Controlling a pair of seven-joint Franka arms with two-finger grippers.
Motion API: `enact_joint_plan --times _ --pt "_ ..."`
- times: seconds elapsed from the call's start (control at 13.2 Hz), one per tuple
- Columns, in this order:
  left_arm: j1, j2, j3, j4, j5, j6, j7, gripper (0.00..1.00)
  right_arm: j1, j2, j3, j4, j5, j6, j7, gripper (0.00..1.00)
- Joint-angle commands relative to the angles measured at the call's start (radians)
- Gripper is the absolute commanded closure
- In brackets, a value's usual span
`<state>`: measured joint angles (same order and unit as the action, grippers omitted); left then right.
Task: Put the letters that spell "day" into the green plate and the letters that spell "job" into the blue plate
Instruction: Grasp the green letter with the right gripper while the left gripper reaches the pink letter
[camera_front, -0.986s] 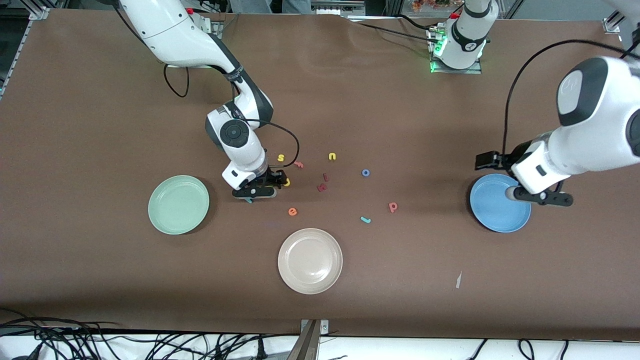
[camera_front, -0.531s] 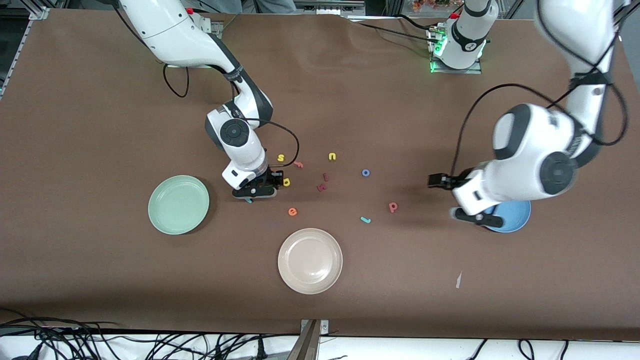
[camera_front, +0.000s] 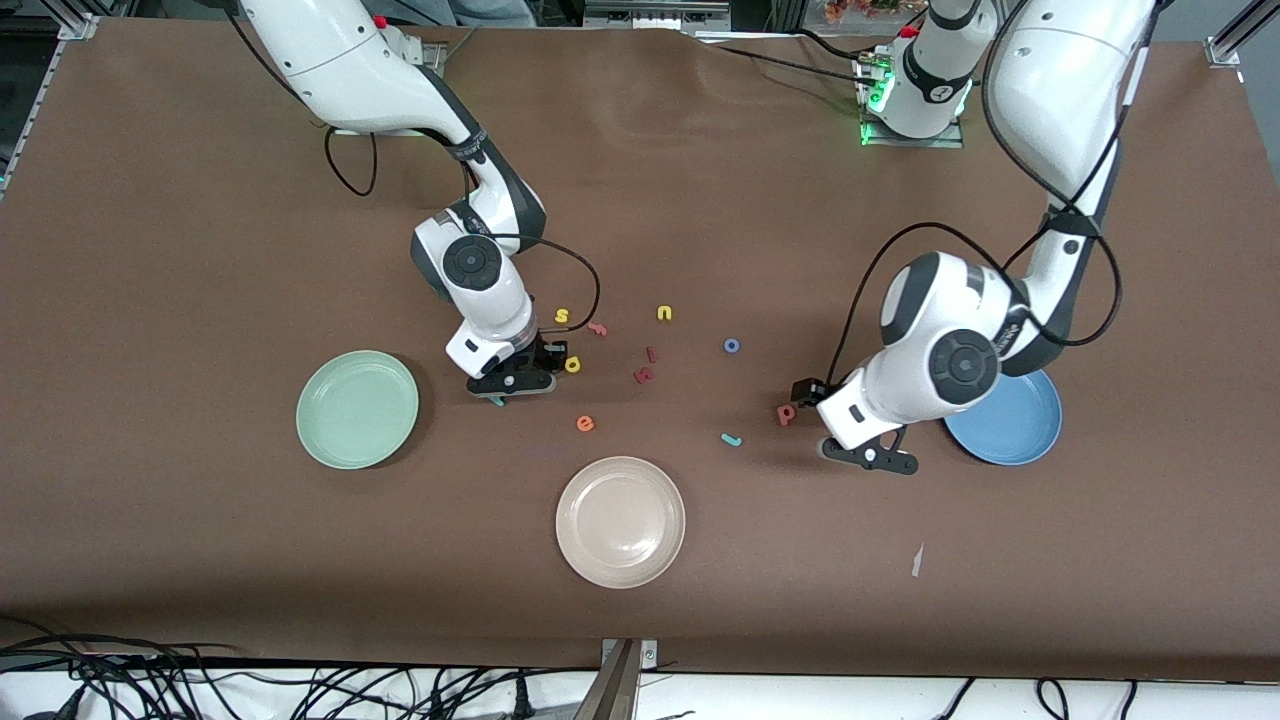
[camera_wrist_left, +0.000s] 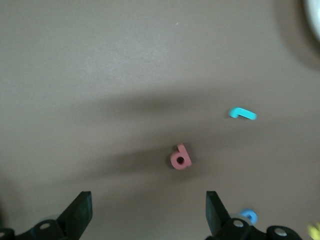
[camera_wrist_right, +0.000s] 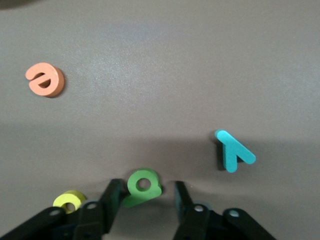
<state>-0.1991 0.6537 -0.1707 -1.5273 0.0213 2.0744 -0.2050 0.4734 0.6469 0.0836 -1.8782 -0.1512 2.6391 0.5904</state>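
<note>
right end effector (camera_front: 505, 392): low at the table beside the green plate (camera_front: 320, 410), toward the right arm's end
right end effector state: not clamped; the fingers (camera_wrist_right: 112, 197) stand either side of the green a (camera_wrist_right: 143, 185), one touching it, with a slit of table at the other
green a: flat on the table between those fingers
yellow d (camera_front: 573, 364): on the table just beside the right end effector, outside its fingers
teal y (camera_front: 497, 400): on the table close by the same end effector, apart from the a
left end effector (camera_front: 868, 455): over the table between the pink b (camera_front: 786, 413) and the blue plate (camera_front: 1010, 430)
left end effector state: released, fingers spread wide, holding nothing
pink b: on the table just ahead of the open fingers, not between them
teal j (camera_front: 731, 439): on the table near the b, nearer the front camera
blue o (camera_front: 731, 345): farther from the camera than the j, well apart from both end effectors
plates: both bare of letters
</note>
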Motion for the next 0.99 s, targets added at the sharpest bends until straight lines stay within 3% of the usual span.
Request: enact_joint_plan --times 0.0,0.3,0.61,0.91 --pt "-0.059 0.032 0.007 0.029 0.065 0.003 -0.192 0.0 0.008 0.0 0.001 -0.021 -0.016 0.035 0.02 0.61" --pt "-0.059 0.092 0.007 0.036 0.062 0.013 -0.218 0.01 0.008 -0.001 0.001 -0.022 -0.016 0.033 0.019 0.76" --pt "-0.052 0.127 0.005 0.036 0.048 0.067 -0.315 0.04 -0.004 -0.052 -0.001 -0.022 -0.016 0.007 -0.011 0.76" --pt "-0.068 0.149 0.005 0.036 0.049 0.101 -0.379 0.09 -0.108 -0.127 -0.001 -0.024 -0.014 -0.096 -0.183 0.76"
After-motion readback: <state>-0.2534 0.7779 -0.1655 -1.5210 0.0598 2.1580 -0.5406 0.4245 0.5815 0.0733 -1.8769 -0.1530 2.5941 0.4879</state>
